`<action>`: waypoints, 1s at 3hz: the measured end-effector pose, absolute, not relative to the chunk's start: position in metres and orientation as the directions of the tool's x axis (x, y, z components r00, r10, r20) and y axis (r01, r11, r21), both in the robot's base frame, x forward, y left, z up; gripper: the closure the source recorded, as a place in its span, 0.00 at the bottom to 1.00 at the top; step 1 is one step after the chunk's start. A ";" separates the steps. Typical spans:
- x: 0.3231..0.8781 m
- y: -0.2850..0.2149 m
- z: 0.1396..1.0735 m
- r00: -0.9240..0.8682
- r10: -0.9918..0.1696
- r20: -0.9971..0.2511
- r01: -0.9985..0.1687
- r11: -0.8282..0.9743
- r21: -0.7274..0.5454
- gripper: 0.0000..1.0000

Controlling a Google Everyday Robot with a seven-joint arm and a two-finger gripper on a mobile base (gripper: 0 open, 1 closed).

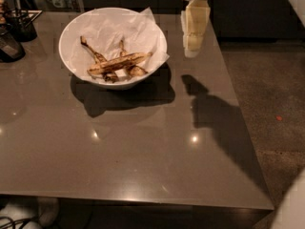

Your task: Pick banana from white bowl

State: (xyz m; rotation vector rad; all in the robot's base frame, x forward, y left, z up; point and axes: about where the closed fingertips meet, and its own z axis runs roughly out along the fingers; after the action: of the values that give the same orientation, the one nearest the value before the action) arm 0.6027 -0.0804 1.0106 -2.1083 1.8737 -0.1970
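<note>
One long banana (pixel 119 62) lies in the white bowl (pixel 66 35) on the desk (pixel 119 156), gripper (pixel 192 50) hovering just right, open or closed, can't tell.

Glossy grey table (pixel 119 166), speckled floor (pixel 271 94), dark cabinets (pixel 243 13)

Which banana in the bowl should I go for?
On the grey table, find the white bowl, left of the gripper at the table's far edge. Take the longest banana, yellow blotched brown, across the middle; its neighbours are thinner, darker or shorter.
</note>
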 end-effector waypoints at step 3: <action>0.646 -0.014 0.989 0.232 -0.966 -0.114 -0.928 -0.185 -0.323 0.00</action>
State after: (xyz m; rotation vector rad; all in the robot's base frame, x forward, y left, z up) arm 0.6462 -0.0135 0.9892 -2.1876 1.7587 -0.1640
